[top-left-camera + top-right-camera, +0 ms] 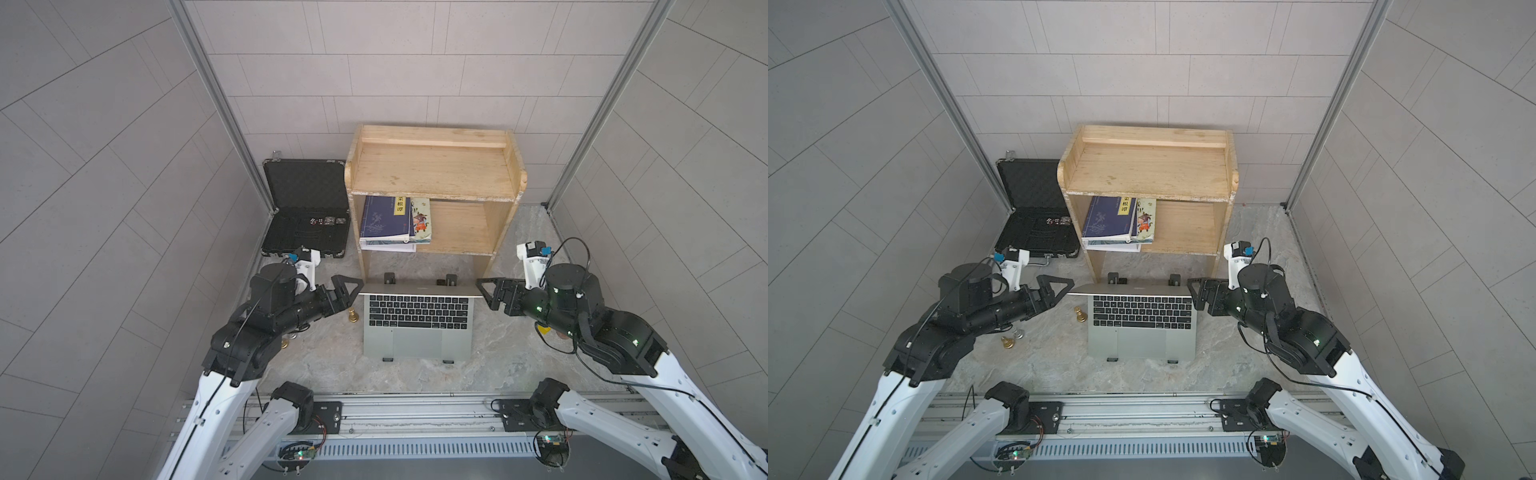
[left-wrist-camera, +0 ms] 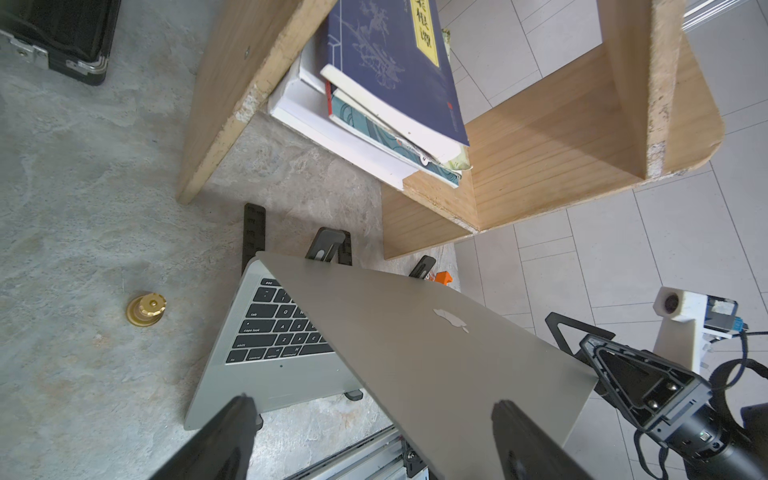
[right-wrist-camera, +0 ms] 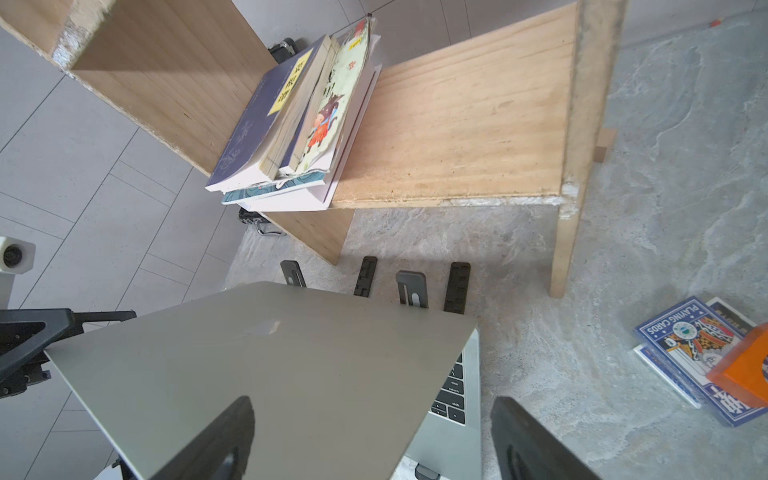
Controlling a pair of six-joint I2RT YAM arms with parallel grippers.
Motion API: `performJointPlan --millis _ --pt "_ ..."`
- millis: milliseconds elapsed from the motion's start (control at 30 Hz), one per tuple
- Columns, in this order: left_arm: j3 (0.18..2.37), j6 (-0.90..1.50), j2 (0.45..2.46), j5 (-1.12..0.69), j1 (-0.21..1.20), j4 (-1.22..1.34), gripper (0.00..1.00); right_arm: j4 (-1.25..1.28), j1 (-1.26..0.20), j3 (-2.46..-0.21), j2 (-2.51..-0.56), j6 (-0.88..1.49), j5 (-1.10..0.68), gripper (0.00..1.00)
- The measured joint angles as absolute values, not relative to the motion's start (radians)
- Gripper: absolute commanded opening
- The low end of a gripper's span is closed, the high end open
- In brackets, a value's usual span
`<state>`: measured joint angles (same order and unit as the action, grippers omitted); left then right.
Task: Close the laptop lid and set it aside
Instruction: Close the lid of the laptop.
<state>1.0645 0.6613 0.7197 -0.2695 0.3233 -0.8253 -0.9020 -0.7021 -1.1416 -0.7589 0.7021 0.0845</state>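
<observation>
Laptop (image 1: 417,328) sits on the stone tabletop (image 1: 511,357) before the wooden shelf (image 1: 432,174). Laptop lid (image 1: 419,290) is raised (edge-on from above). Left gripper (image 1: 357,293) and right gripper (image 1: 484,293) are spread wide at its top corners, gripping nothing; contact unclear.

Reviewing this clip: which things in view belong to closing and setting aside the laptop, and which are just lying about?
Part of the job:
- laptop
- laptop lid, raised
- left end effector, open
- right end effector, open

Just lying about:
- wooden shelf
- books
- black briefcase
- chess pieces
- playing cards
</observation>
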Motion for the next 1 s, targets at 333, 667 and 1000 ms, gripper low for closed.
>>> performJointPlan --millis 333,667,1000 --pt "1.004 0.675 0.659 -0.273 0.327 -0.860 0.89 -0.929 -0.735 -1.074 -0.699 0.736 0.092 0.92" --pt "0.950 0.688 0.599 -0.272 0.327 -0.900 0.89 -0.937 -0.748 -1.024 -0.675 0.749 0.095 0.92" --pt "0.904 0.689 0.545 -0.272 0.327 -0.943 0.89 -0.936 -0.770 -0.962 -0.654 0.766 0.091 0.92"
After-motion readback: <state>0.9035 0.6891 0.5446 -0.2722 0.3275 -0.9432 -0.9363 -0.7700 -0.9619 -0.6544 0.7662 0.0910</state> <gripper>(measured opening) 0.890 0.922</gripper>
